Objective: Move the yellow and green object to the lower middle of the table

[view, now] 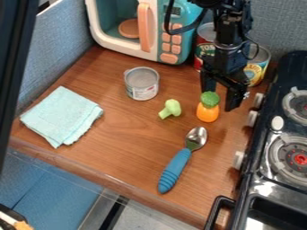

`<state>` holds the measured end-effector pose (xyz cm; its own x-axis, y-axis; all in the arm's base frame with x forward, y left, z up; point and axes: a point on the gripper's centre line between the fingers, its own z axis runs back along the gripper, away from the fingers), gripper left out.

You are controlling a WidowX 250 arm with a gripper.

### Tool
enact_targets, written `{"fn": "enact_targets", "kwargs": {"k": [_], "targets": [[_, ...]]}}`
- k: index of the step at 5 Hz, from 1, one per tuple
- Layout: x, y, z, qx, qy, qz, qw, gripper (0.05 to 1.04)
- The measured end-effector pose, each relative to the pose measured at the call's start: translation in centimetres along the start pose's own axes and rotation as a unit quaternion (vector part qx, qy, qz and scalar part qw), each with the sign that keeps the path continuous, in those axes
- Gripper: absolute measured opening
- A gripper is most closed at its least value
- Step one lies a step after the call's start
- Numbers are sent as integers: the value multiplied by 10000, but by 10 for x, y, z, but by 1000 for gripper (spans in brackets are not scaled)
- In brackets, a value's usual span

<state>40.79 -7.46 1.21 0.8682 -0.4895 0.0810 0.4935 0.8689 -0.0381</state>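
The red can (205,37) and the yellow-labelled can (258,67) are partly hidden behind the black arm (231,33); the toy microwave (108,38) is cut off by the top edge, the stove (258,197) by the right; the lower end of one finger is hard to make out near the toy's green top, and I cannot tell whether they touch. The arm enters from the top edge, right of centre, and hangs down; the gripper (218,99) points downward, its fingers spread and unclenched; the yellow and green object (207,113) stands at their tips, right of the broccoli piece (172,108) and above the spoon (176,168).
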Motion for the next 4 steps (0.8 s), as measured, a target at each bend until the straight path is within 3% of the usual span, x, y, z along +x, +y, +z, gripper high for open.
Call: {"fn": "enact_targets", "kwargs": {"k": [2,3,4], "targets": [[-15,0,-9,19,264,-40,9996,998],[-20,-1,-15,-2,288,-80,9996,946],[-19,-1,-16,5,225,-66,9997,684]]}}
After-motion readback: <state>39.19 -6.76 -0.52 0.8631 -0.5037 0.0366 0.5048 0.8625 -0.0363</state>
